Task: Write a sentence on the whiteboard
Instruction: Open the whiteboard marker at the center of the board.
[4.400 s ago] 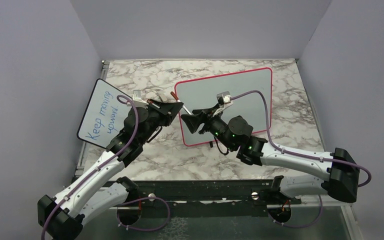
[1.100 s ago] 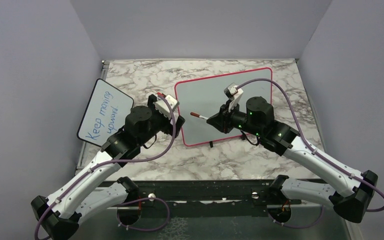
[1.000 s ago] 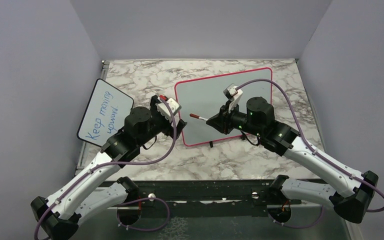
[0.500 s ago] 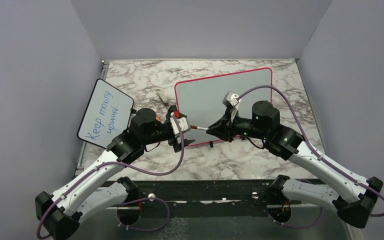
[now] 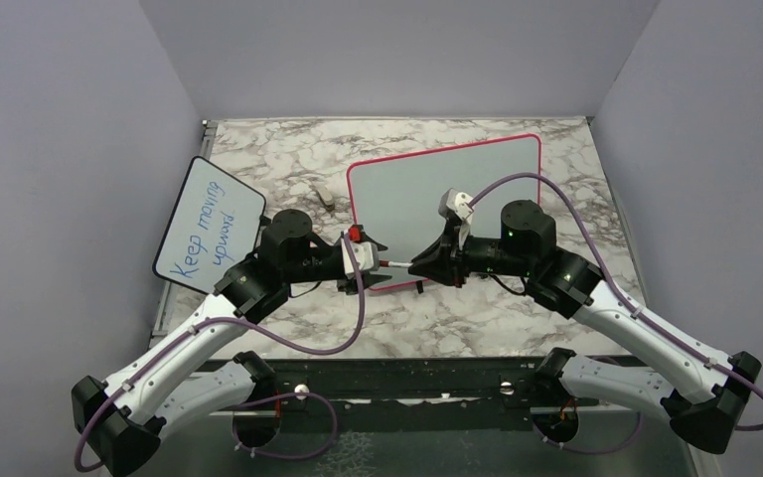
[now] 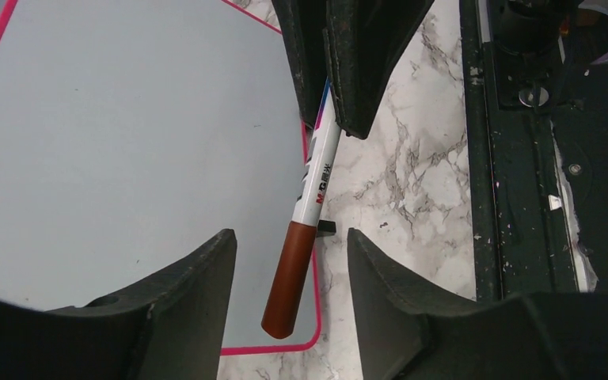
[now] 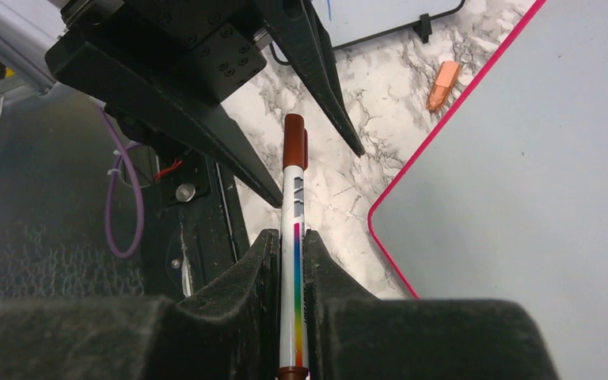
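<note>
1. Right gripper (image 7: 289, 237) has its two dark fingers pressed together on the barrel of a marker (image 7: 294, 198), pinching it along the rainbow stripe.
2. Beyond those fingers, the marker's white barrel ends in a red-brown cap (image 7: 294, 142) that points toward the other arm.
3. Left gripper (image 6: 289, 237) faces it with its jaws spread, one finger on each side of the cap (image 6: 289, 281). In the left wrist view a gap shows on both sides, so neither finger touches the cap.
4. From above, the two grippers meet tip to tip, left gripper (image 5: 370, 260) and right gripper (image 5: 419, 265), with the marker (image 5: 394, 262) bridging them.
5. That meeting point is just at the near left corner of the whiteboard (image 5: 477, 179).
6. With its thin pink-red frame, the whiteboard sits on the marble table (image 5: 288, 149), right of centre, a small black foot under its near edge.
7. Its face reads as plain pale grey in all three views, including the left wrist view (image 6: 127, 119) and the right wrist view (image 7: 522, 198).
8. On the left side of the table stands a smaller black-framed board (image 5: 209, 224), well apart from the whiteboard, carrying blue handwriting that reads "Keep moving upward".
9. Between the two boards a small orange piece (image 7: 443, 85) lies on the marble, just beside the pink frame; what it is cannot be told.
</note>
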Tool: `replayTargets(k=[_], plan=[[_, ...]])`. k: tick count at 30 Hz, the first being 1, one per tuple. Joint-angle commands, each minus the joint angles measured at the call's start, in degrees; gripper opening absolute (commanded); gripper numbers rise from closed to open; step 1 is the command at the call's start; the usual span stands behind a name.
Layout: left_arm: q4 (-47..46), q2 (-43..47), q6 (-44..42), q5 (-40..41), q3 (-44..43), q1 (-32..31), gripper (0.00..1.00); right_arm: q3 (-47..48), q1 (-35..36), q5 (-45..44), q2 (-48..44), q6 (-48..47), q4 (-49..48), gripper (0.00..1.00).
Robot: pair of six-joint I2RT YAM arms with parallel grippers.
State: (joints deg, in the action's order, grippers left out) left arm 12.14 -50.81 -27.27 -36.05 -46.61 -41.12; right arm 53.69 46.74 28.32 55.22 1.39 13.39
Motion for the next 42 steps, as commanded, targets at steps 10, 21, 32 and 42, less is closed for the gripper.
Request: replayTargets(k=[10,21,32,42], plan=[[1.6,1.1,-4.2,-3.5,0.4,-0.2,0.0,0.9,-0.3,6.1,-0.7,-2.4,2.2,0.0],[4.8,2.8,-7.6,-0.6,1.8,2.1,0.0,1.2,-0.3,7.0,-6.9,-6.5,8.1,0.0],[2.9,6.1,-5.2,8.3,3.0,6.1,0.0,-0.1,-0.3,-9.2,-10.2,-7.1,8.7,0.0],[-4.5,4.9,12.3,41.0,3.8,6.4,0.06,0.1,-0.3,-20.9,-9.5,-5.7,6.3,0.0]])
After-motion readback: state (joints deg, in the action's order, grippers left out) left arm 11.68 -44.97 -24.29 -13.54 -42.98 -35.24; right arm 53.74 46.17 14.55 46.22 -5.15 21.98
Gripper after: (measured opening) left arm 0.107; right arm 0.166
